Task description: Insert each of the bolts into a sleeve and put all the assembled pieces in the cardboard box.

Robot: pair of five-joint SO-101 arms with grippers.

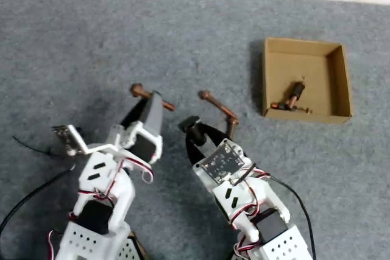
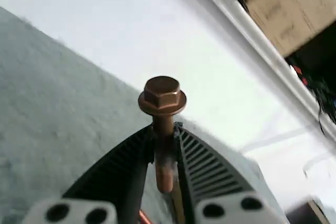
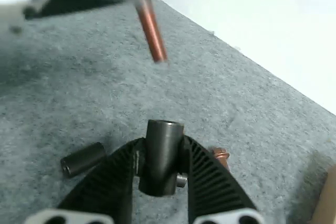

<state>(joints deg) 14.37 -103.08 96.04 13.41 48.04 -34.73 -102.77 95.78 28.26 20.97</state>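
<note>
- My left claw (image 2: 164, 128) is clamped tight on a bolt (image 2: 162, 98). The fingers grip the shank and the hex head stands clear past the fingertips. From above, the bolt lies across the claw with its head to the far left and its tip pointing right.
- The bolt's tip hangs in the air, apart from the right claw (image 3: 163, 141) and to its far left.
- The right claw is closed around a dark sleeve (image 3: 161, 156), whose open mouth sticks out beyond the fingertips.
- A spare sleeve (image 3: 83, 159) lies on its side on the carpet (image 1: 73, 47) close to the right claw. I cannot tell on which side.
- A loose bolt (image 1: 218, 105) lies on the carpet just far-right of the right claw, and a second loose bolt (image 1: 232, 127) lies at its near end.
- The box (image 1: 311, 68) sits at the far right, well apart from both claws. Two assembled pieces lie inside, close to its near wall.
</note>
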